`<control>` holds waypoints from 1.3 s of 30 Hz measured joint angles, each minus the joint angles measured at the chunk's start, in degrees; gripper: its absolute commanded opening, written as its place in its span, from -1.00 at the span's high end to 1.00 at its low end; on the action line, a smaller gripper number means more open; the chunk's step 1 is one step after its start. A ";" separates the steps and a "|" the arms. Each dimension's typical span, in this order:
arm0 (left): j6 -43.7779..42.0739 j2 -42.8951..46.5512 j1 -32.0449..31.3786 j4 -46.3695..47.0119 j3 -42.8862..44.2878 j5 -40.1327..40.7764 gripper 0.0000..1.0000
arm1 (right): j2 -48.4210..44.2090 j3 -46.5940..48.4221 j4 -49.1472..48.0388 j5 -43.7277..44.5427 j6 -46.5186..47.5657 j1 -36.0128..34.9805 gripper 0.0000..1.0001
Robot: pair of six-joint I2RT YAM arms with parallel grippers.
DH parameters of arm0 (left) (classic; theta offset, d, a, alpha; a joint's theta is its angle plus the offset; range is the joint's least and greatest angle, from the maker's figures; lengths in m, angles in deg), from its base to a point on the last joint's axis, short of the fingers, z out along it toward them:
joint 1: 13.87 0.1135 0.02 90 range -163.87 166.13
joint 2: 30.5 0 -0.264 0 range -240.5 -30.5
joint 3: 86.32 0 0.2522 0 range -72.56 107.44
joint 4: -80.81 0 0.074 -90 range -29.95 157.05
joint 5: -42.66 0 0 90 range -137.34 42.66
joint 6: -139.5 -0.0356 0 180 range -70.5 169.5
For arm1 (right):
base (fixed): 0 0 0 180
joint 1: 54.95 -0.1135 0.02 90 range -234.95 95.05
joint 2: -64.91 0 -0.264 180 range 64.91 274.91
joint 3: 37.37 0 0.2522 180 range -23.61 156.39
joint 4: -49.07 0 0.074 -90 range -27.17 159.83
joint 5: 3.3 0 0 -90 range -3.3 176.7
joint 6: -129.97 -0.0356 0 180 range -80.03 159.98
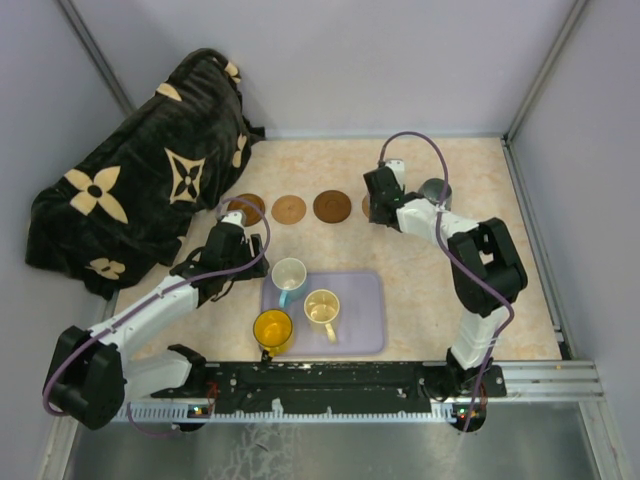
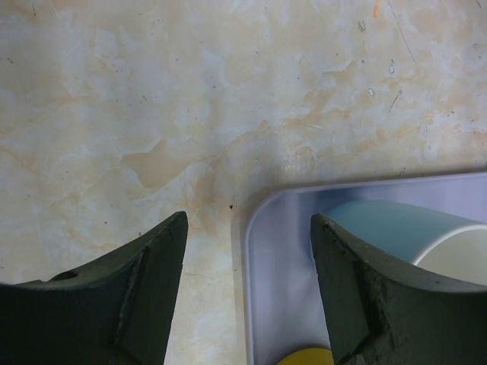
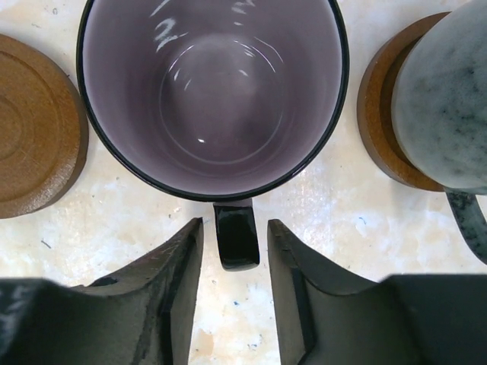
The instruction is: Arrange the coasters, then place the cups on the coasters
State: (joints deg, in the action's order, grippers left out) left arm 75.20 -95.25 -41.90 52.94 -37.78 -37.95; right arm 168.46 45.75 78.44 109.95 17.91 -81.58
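In the right wrist view, a mauve-purple cup [image 3: 213,91] stands upright. Its dark handle [image 3: 236,242] lies between the jaws of my right gripper [image 3: 234,224], which is open with a gap on each side of the handle. To the right, a grey-green cup [image 3: 449,99] sits on a dark coaster [image 3: 378,129]. A bare coaster [image 3: 34,129] lies to the left. My left gripper [image 2: 248,219] is open and empty over the corner of the lavender tray [image 2: 281,251]. The tray holds a white and light-blue cup [image 1: 289,275], a cream cup [image 1: 322,307] and a yellow cup [image 1: 272,327].
Three bare coasters [image 1: 289,209] lie in a row across the table's middle. A black blanket with a cream flower pattern [image 1: 140,200] is heaped at the back left. Grey walls close off the back and both sides.
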 measured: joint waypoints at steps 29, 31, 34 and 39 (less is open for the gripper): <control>0.46 1.66 0.00 -0.02 0.00 -0.02 -0.44 | -0.83 -0.76 0.76 2.23 -1.60 -2.89 0.00; 0.46 1.99 0.00 -0.04 0.00 -0.02 -0.44 | -1.88 -1.60 1.44 2.73 -2.29 -2.89 -0.01; 0.46 2.16 0.00 -0.04 0.00 -0.02 -0.44 | -4.09 -3.19 2.25 3.43 -3.26 -2.89 -0.01; 0.46 2.14 0.00 -0.04 0.00 -0.26 -0.44 | -5.62 -3.72 3.13 4.48 -4.15 -2.89 -0.01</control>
State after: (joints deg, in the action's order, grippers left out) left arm 75.66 -93.11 -41.90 52.90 -37.78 -38.21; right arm 162.84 42.04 81.57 114.43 13.76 -84.46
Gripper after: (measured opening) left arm 0.722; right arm 0.504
